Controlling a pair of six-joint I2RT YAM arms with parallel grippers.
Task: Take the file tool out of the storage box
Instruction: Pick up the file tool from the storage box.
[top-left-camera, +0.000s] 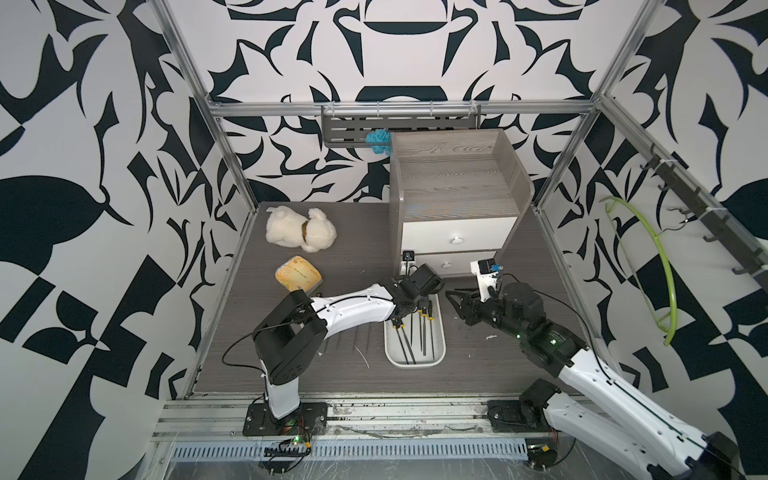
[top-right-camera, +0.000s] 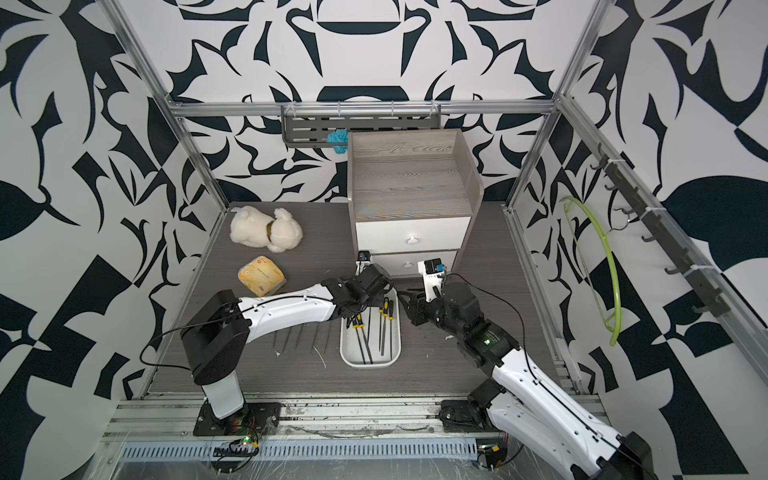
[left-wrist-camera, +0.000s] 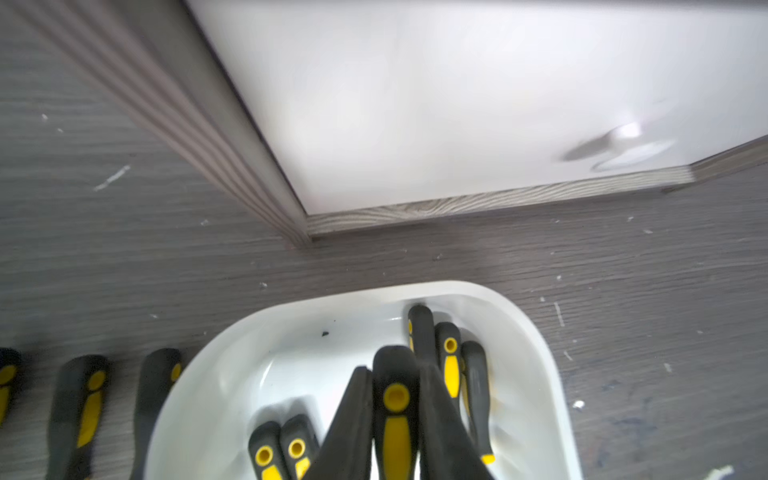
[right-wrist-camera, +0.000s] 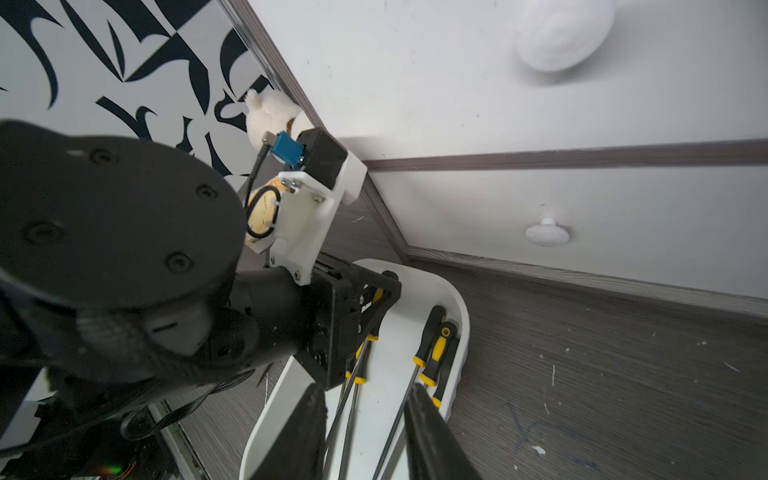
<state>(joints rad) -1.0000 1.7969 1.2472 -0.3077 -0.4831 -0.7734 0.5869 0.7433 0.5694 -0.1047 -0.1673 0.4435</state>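
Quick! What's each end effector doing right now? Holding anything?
Left end effector: closed on a black-and-yellow-handled file tool.
Right end effector: open, holding nothing.

Treat the storage box (top-left-camera: 415, 364) as smooth, glossy white plastic. On the file tool (left-wrist-camera: 395, 399) you see a matt black, rubber-like handle with a glossy yellow insert. The cabinet (top-left-camera: 457, 183) shows grey wood grain, with smooth white drawer fronts (top-left-camera: 457, 232). The table (top-left-camera: 332, 361) is matt dark wood grain. The plush toy (top-left-camera: 299, 235) is fluffy cloth.
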